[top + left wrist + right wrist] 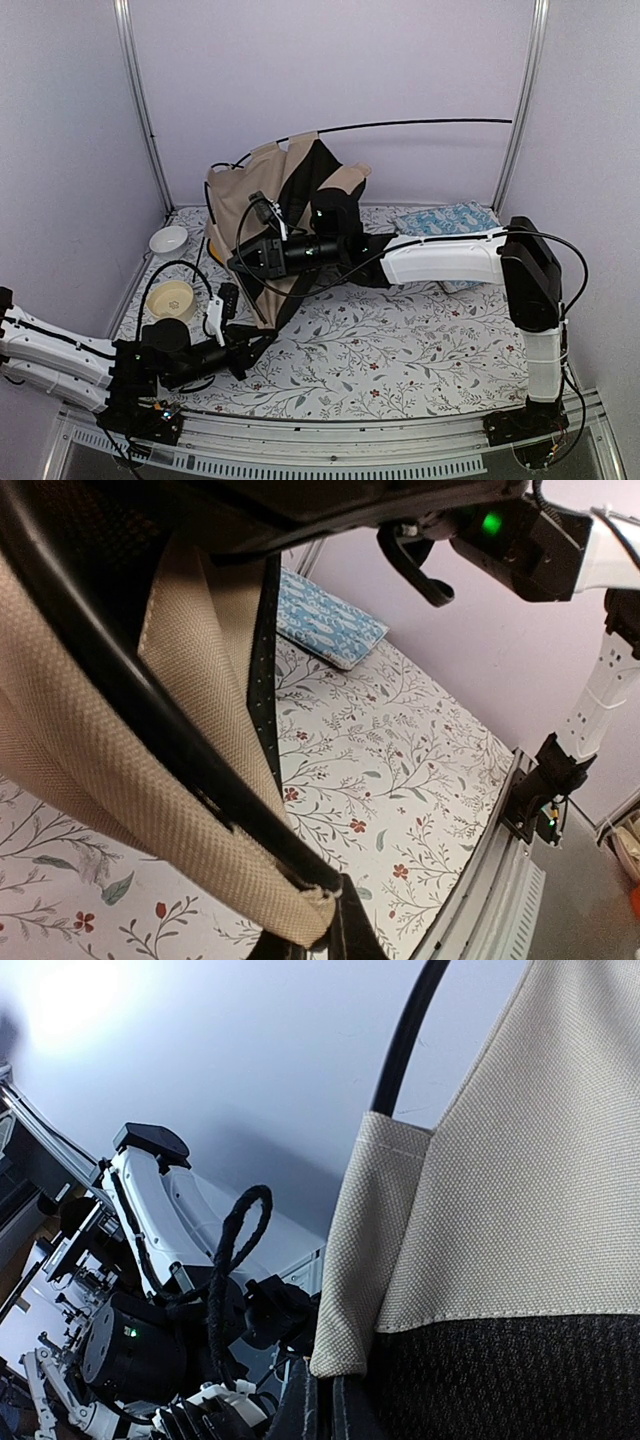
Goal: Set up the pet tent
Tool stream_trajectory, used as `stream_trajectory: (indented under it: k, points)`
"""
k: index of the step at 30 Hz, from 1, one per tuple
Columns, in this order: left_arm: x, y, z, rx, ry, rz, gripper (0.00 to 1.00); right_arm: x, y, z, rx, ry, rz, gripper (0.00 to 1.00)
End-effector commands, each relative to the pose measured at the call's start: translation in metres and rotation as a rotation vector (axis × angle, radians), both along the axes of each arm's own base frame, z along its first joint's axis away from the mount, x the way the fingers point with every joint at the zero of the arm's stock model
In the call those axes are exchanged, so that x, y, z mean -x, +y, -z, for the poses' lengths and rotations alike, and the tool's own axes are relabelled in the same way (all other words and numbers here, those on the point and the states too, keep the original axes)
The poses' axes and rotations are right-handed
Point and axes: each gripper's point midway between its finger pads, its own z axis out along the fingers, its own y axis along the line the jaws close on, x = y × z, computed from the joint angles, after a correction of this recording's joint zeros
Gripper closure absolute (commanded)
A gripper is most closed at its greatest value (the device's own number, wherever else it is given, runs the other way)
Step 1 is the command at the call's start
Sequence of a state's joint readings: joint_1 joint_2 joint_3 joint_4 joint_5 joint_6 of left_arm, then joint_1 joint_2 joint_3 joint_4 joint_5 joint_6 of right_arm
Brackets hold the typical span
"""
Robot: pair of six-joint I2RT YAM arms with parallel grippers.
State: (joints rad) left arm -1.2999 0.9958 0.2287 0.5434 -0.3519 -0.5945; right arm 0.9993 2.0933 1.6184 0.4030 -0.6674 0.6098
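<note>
A: Near edge first. The left pincer is seen closed on the bottom hem of the tan canvas pet tent, where the smooth black pole ends at the tan sleeve. It is held close above the floral-print bench.

B: Noted. And the right pincer?

A: Closed too, on a stitched corner of the same canvas, beside the black mesh panel, at the tent's front face.

B: Where is the tent?

A: Back-left of the bench, half raised, slumped and creased. One thin black pole stands out of the top and arcs right with its free end in the air. A round yellow bowl is just left of the tent base. A blue patterned cushion lies at the back right, apart from the tent.

B: Handling?

A: It is judged light. The canvas is soft and holds no shape alone, so it will fold and drag wherever it is pulled. The weave is coarse, so slip in a closed pincer is not expected. The poles are thin and springy. Stored bend is likely, and a released end may whip. Nothing fragile is seen.

B: Grip points?

A: Doubled hems and stitched corners are preferred. That is the thickest cloth, and the load goes into the seam. Mid-panel pinches are to be avoided, since only slack is gathered. For shaping, the pole is best taken near where it enters the canvas, not at the free tip. The two holds should be set well apart so the base is drawn taut.
</note>
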Motion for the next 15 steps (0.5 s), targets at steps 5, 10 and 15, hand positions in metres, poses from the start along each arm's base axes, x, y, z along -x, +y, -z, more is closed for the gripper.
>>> stream_trajectory:
  k: [5,10,15]
  points:
    - [0.0786,-0.0087,0.0749,-0.196,0.191,0.400,1.00,-0.1001,-0.0304,-0.1026,-0.287,-0.175,0.432,1.00]
    - [0.0755,-0.0050,0.0761,-0.183,0.204,0.386,1.00,-0.0976,-0.0288,-0.0998,-0.282,-0.171,0.435,1.00]
    - [0.0750,-0.0031,0.0740,-0.168,0.205,0.384,1.00,-0.0964,-0.0269,-0.0976,-0.282,-0.166,0.433,1.00]
